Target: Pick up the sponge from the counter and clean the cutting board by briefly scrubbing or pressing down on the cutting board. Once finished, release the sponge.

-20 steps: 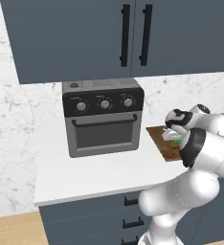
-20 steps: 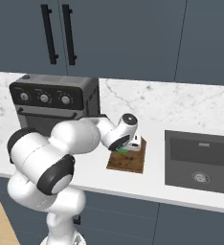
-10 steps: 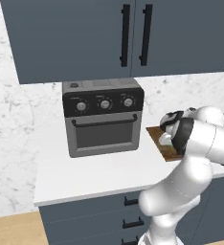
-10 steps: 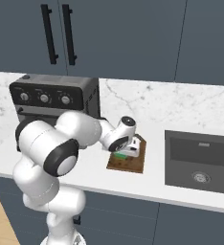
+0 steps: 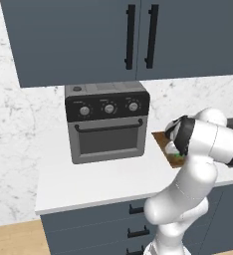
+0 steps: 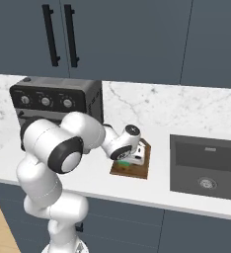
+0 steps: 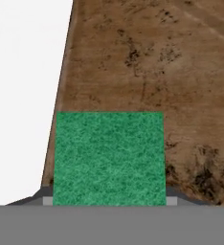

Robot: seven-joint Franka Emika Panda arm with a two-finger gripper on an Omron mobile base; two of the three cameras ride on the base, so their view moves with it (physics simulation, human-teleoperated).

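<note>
One sponge (image 7: 109, 158) clamped between fingers of gripper (image 7: 109, 200), jaws narrowed against both sides, green face up. Pressed flat on cutting board (image 6: 137, 168), near board edge at 9 o'clock in hand view; white counter (image 7: 23, 95) beyond.

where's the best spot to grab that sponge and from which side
Probably from straight above, across its two opposite side faces. The sponge is a small block lying flat on the board, green face up, so the sides are all that is free. The tool already straddles it that way, near the board's left edge in the hand view.
</note>
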